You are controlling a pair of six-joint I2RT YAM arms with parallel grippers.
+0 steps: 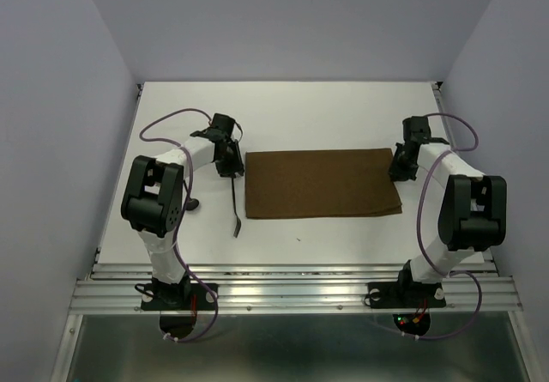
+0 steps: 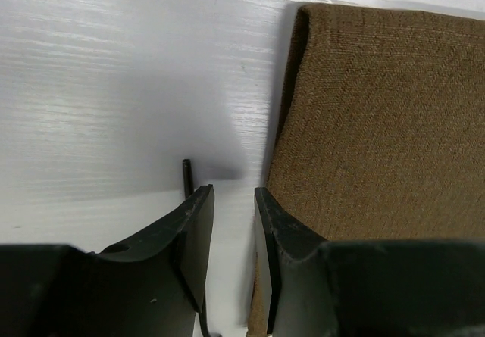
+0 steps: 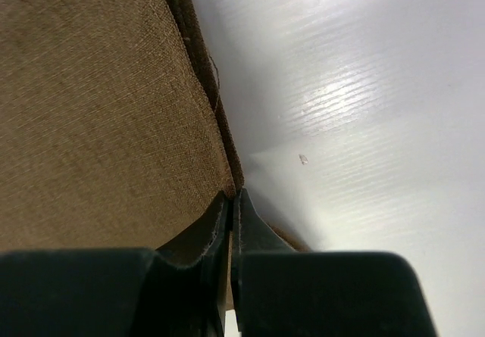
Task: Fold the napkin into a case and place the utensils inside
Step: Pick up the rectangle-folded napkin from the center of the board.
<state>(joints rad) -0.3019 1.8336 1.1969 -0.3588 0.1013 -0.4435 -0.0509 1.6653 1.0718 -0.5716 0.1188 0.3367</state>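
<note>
The dark brown napkin (image 1: 322,183) lies on the white table as a flat, wide rectangle, with more than one layer showing at its right edge. My right gripper (image 3: 233,195) is shut on that right edge of the napkin (image 3: 98,125), cloth pinched between the jaws. Beside the napkin's left edge (image 2: 379,125), my left gripper (image 2: 233,193) is open over bare table. A long thin utensil (image 1: 235,206) lies just left of the napkin, its tip (image 2: 186,176) beside my left finger. A second dark utensil (image 1: 190,203) shows partly from under the left arm.
The white table (image 1: 283,116) ends in a metal rail (image 1: 292,292) at the near edge, where both arm bases are bolted. Pale walls stand close on the left, right and back. A tiny dark speck (image 1: 298,239) lies in front of the napkin.
</note>
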